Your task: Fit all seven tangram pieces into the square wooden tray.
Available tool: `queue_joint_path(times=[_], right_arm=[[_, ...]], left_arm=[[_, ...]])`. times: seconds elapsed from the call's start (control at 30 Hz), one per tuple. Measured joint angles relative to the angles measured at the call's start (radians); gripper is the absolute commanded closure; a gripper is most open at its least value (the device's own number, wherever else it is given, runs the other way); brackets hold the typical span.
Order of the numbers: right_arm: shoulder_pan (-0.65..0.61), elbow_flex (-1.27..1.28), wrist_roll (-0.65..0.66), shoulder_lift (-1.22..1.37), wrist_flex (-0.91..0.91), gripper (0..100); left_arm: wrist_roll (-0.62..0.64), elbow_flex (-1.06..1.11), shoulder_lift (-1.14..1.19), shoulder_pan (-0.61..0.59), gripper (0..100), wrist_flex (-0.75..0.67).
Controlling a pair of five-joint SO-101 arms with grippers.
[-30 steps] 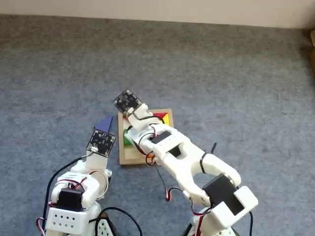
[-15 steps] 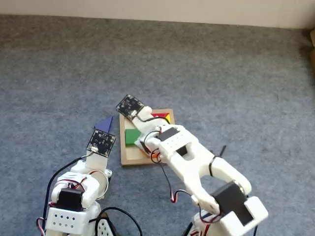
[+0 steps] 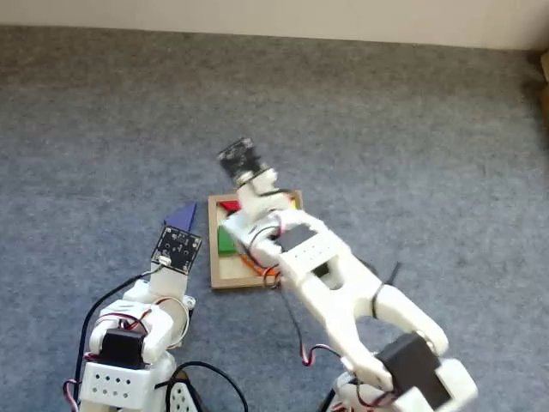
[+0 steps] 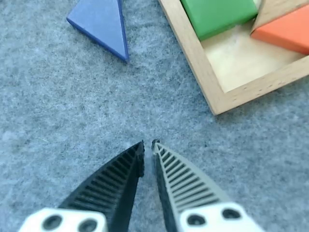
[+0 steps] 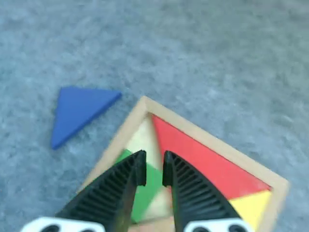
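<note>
Right arm [image 3: 326,275] has stretched out since a second ago. Its wrist was then over the blue-triangle side of the square wooden tray [image 3: 212,257] and now sits at the tray's far rim. Left arm [image 3: 141,322] unchanged. Tray and loose piece in the same spots.

Right hand [image 5: 153,169]: fingers close together with a narrow slit between them, pinching nothing. It is above the tray corner nearest the blue triangle [image 5: 77,113], with the tips over the green piece [image 5: 152,188].

Left hand [image 4: 148,145]: fingers almost pressed together, nothing between them. It is low over the grey tabletop [image 3: 386,129], outside the tray's near corner and apart from the rim [image 4: 193,53].

In the tray:
- green piece [image 4: 219,14] against the wall on the blue-triangle side
- red triangle [image 5: 203,164] along the far wall
- yellow piece [image 5: 251,205] touching the red triangle at the corner away from the blue triangle
- orange piece [image 4: 285,31] near the green one, with bare wood floor [image 4: 236,55] between them and the near wall
- a bare wedge [image 5: 142,137] also shows between green and red

Outside the tray: blue triangle [image 3: 182,215] flat on the tabletop, just beside the tray's wall, with a strip of grey between them [image 4: 101,21].

Grey tabletop runs well beyond the tray's far rim to a pale band [image 3: 274,17].
</note>
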Motion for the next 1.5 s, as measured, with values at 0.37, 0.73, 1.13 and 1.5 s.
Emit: queue_joint_path(times=[0.37, 0.73, 1.13, 1.5], right_arm=[[-0.055, -0.035, 0.000, 0.198, -0.109, 92.8], [-0.025, -0.057, 0.118, 0.227, -0.110, 92.9], [0.064, -0.170, 0.121, 0.224, 0.180, 92.9], [0.153, -0.293, 0.123, 0.230, 0.365, 92.4]], left_arm=[[0.000, 0.000, 0.000, 0.000, 95, 0.000], [0.000, 0.000, 0.000, 0.000, 95, 0.000], [0.000, 0.000, 0.000, 0.000, 95, 0.000], [0.000, 0.000, 0.000, 0.000, 95, 0.000]])
